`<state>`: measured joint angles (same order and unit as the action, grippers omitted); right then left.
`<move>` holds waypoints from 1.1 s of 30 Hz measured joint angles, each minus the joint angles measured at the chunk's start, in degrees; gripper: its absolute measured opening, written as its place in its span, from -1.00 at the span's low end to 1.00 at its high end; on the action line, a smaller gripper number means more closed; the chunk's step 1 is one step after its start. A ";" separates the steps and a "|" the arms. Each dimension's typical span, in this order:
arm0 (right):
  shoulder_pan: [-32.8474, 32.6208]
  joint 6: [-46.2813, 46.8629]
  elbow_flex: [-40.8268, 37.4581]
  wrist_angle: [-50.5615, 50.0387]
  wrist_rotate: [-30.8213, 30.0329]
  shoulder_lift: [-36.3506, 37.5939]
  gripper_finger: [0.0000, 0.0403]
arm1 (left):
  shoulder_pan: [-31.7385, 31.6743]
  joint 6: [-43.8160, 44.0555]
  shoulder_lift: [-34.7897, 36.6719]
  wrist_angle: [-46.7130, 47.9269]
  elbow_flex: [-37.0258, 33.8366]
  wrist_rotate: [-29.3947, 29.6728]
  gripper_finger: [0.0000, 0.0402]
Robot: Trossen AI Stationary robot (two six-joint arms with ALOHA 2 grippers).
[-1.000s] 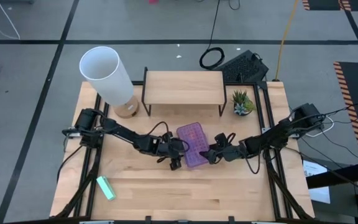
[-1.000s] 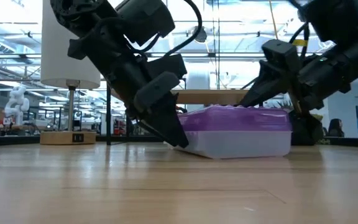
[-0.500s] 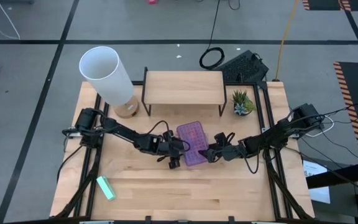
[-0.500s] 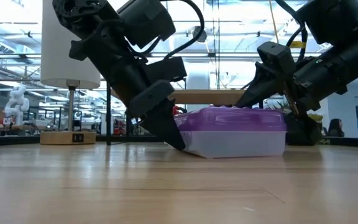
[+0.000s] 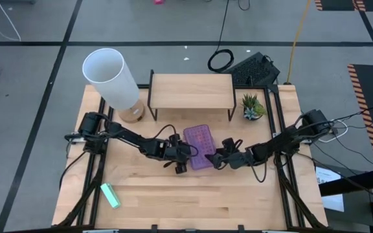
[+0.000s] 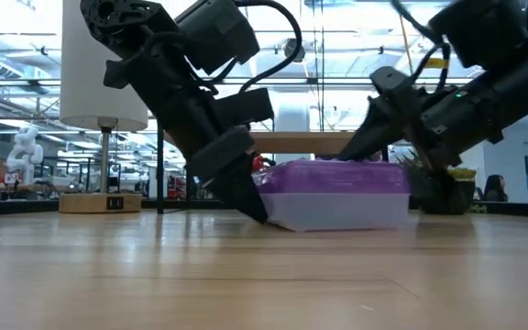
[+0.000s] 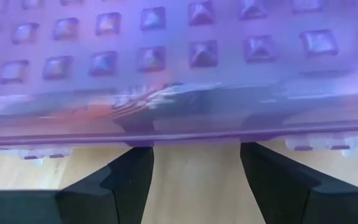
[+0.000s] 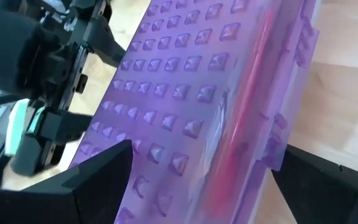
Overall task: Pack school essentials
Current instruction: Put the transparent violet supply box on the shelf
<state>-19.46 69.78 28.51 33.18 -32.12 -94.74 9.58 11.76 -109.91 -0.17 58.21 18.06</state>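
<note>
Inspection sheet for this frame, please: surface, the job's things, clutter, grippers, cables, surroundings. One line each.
Surface: wooden table, mostly bare toward the front.
Job's things: purple studded case lies flat mid-table, lid down; reddish contents show faintly through it in the right wrist view, not identifiable.
Clutter: white lamp, wooden riser shelf, small potted plant, green item near the front left corner.
Grippers: left gripper at the case's left edge, fingers open along its side; right gripper at the case's right edge, fingers open either side of it.
Cables: black cable coiled on the floor behind the table; wiring along both arms.
Surroundings: grey floor with taped lines; a person in the background at the right of the low view.
</note>
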 joint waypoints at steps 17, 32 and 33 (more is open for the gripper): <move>0.70 -3.61 5.53 -0.89 -1.19 -2.33 0.78 | 0.29 -4.86 2.55 6.75 -0.04 3.67 0.22; 1.72 -6.19 7.24 -1.11 -2.07 -2.25 0.78 | 0.46 -7.26 3.56 10.57 0.88 5.36 0.22; 1.74 -6.17 7.24 -1.11 -2.07 -2.22 0.78 | 0.46 -7.25 3.56 10.61 0.88 5.38 0.22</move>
<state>-17.72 63.61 35.75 32.08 -34.20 -96.97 10.04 4.51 -106.34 10.44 59.09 23.44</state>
